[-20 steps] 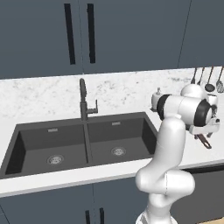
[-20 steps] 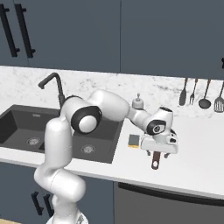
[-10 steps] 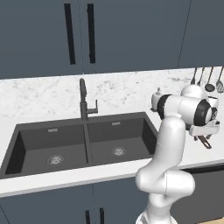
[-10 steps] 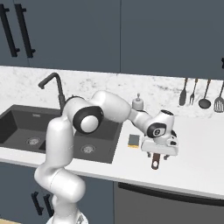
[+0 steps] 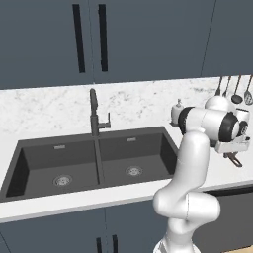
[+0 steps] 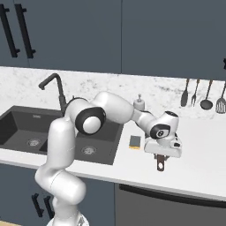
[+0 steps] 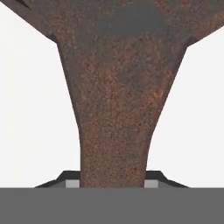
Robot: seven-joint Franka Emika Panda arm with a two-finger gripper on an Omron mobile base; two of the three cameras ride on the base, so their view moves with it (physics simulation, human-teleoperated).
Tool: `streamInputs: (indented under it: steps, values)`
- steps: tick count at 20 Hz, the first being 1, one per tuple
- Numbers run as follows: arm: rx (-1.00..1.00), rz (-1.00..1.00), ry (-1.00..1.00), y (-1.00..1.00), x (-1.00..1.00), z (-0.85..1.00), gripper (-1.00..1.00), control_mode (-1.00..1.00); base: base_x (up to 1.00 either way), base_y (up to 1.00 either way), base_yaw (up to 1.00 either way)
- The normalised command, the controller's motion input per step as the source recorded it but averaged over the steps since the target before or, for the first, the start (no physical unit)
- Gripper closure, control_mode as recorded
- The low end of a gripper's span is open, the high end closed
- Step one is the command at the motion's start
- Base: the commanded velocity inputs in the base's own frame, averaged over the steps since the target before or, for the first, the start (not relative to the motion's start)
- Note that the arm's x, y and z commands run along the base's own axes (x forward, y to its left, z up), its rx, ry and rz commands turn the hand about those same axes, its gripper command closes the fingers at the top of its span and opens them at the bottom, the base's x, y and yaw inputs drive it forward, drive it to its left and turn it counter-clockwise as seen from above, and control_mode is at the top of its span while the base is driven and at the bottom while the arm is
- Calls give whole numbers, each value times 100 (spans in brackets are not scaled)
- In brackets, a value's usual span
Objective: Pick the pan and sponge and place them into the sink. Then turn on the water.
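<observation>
the end effector (image 6: 162, 155) is lowered onto the white desk (image 6: 198, 167) to the right of the sink (image 6: 26, 128), and it is closed around the handle of the pan (image 6: 160, 164). in the hand view the reddish-brown handle (image 7: 114, 144) is seen running up between the two fingertips (image 7: 72, 183), which are pressed against its sides, before it widens toward the pan body at the top. in the right base view the handle's tip is seen poking out below the white hand, toward the desk's front edge; the pan body is hidden by the hand. in the left base view a bit of the handle (image 5: 234, 159) is seen under the hand. the sponge (image 6: 134, 141) is laid flat on the desk just beside the sink's right rim, left of the hand and apart from it. a soap dispenser (image 6: 139, 103) is stood behind the arm. the faucet (image 5: 94, 114) is set behind the divider of the two basins, and utensils (image 6: 205, 93) are hung on the wall at the right.
</observation>
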Motion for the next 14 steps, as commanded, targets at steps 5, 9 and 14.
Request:
streamInputs:
  steps: [5, 9, 14]
  values:
    - [0, 0, 0, 0, 0, 0, 100, -100, 0, 0, 0]
    - [0, 0, -3, 0, -6, 0, 100, -100, 0, 0, 0]
    - [-1, 10, -37, 26, -44, 43, 100, -100, 0, 0, 0]
